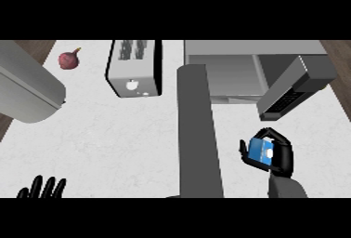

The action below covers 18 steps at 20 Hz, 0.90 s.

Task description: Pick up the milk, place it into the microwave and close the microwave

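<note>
Right hand is curled round the milk near the worktop's right edge, before the open microwave.

The white counter carries a toaster, a microwave — and a red onion.

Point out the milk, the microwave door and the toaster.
milk (pixel 261 150): head view, on its blue front face, in the right hand (pixel 280 155).
microwave door (pixel 295 88): head view, on the open door's grey panel.
toaster (pixel 133 69): head view, on its top by the slots.
</note>
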### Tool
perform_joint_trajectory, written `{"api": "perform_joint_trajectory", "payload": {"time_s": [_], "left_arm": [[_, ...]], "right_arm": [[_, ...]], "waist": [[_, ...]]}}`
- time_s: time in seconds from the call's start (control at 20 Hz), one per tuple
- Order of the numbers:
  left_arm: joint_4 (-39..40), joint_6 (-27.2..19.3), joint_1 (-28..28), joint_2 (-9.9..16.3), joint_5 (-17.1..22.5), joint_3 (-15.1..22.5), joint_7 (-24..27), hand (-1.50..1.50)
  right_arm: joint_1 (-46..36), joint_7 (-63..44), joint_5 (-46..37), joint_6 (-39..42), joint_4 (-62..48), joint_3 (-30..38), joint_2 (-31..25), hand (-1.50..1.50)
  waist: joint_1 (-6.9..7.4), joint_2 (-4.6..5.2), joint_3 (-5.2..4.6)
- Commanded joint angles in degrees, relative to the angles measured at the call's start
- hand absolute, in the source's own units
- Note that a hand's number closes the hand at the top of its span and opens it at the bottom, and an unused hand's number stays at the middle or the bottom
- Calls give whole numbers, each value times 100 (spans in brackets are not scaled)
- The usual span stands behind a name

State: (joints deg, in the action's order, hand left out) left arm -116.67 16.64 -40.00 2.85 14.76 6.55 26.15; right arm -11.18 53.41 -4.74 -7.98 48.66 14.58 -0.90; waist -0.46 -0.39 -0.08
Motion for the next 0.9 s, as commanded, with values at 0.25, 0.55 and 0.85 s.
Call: {"api": "perform_joint_trajectory", "payload": {"time_s": [0.25, 0.55, 0.85], "left_arm": [[97, 90, -215, -11, 46, -120, 280, -150], [-81, -58, -337, -137, -195, 102, 220, -150], [555, 45, 225, -58, 97, -317, 254, -150]], "right_arm": [[1895, -1383, 416, 326, 3182, -1442, 88, 150], [1877, -2223, 1376, 464, 4072, -1831, 90, 150], [778, -2069, 777, -737, 3128, -2165, 90, 150]], "waist": [[7, 0, 0], [51, 17, 6], [101, 44, 8]]}}
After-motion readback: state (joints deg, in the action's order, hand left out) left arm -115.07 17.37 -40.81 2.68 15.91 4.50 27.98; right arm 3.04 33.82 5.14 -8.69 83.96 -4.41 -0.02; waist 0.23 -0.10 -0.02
